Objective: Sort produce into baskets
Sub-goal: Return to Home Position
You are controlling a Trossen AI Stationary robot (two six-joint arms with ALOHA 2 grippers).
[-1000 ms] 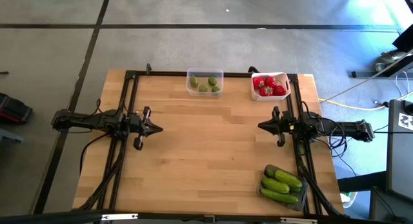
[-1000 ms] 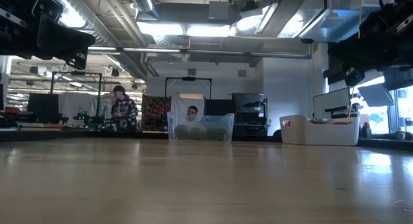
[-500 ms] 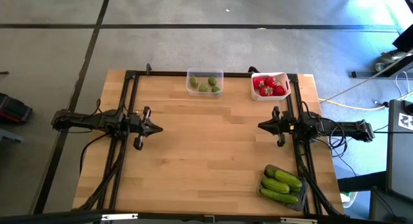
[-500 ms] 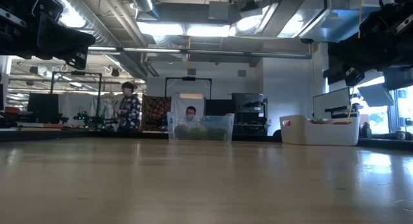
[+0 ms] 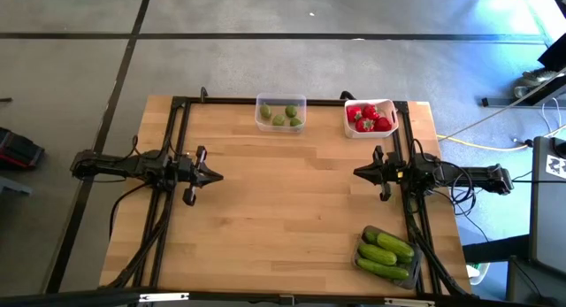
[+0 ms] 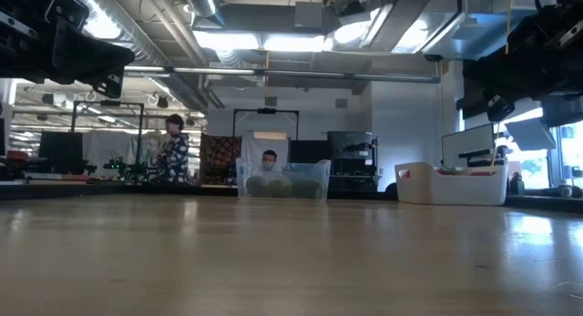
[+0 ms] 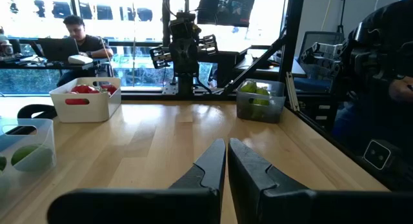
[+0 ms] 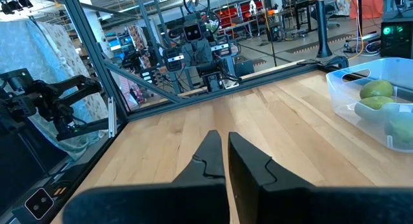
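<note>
High view has the left gripper (image 5: 217, 175) and right gripper (image 5: 358, 172) both pinched closed and empty, facing each other across the bare worktop (image 5: 283, 218). Beyond them sit the clear basket (image 5: 280, 113) of green fruits and the white basket (image 5: 370, 118) of red pieces, while the cucumbers (image 5: 386, 252) lie in the dark basket (image 5: 363, 256) in front of the right gripper.

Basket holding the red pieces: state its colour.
White; the high view shows it best.

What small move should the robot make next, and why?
Probably none beyond staying parked. The olive-green fruits lie in the clear tub, the red pieces in the white tub, and the cucumbers in the dark tub. No loose produce shows on the table.
</note>
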